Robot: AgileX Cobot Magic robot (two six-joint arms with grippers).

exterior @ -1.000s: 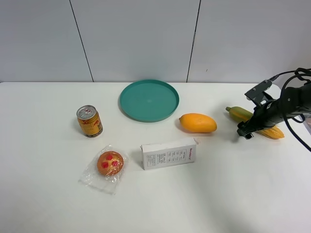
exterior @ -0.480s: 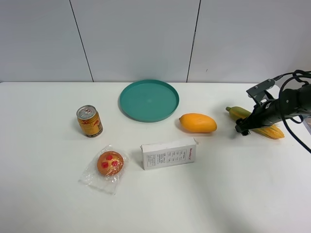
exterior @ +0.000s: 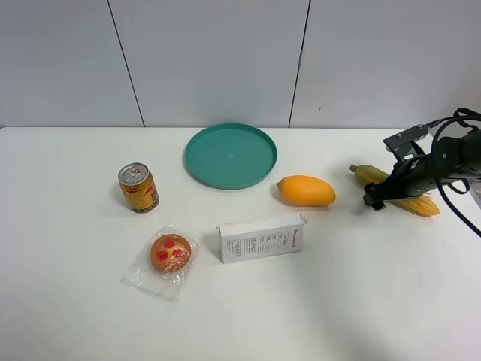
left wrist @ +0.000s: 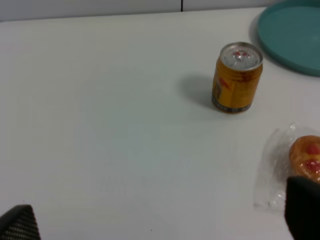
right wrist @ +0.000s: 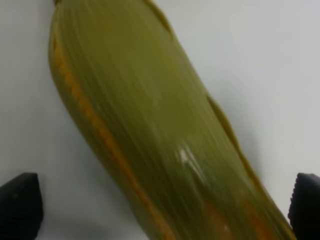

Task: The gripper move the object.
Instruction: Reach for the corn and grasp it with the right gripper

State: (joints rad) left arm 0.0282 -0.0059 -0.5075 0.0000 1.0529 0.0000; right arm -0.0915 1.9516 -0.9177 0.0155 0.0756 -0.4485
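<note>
The right gripper point(exterior: 373, 201) hangs low over the corn point(exterior: 415, 204), at the green husk half of the ear. In the right wrist view its 2 fingers point(right wrist: 20, 205) stand wide apart, 1 on each side of the ear, which fills the gap between them. Nothing is clamped, and whether the fingers touch the husk cannot be told. The corn lies flat on the table point(exterior: 361, 301), its green end poking out behind the gripper and its yellow end out the other side, under the arm.

The mango point(exterior: 305, 190) lies near this gripper, towards the middle of the table. The box point(exterior: 261, 238) is further off the same way, and the plate point(exterior: 231, 156) is beyond the mango.

The left gripper point(left wrist: 160, 218) is wide open and holds nothing. The can point(left wrist: 237, 77) stands upright ahead of it, and the wrapped bun point(left wrist: 306, 159) sits just beside 1 fingertip.
</note>
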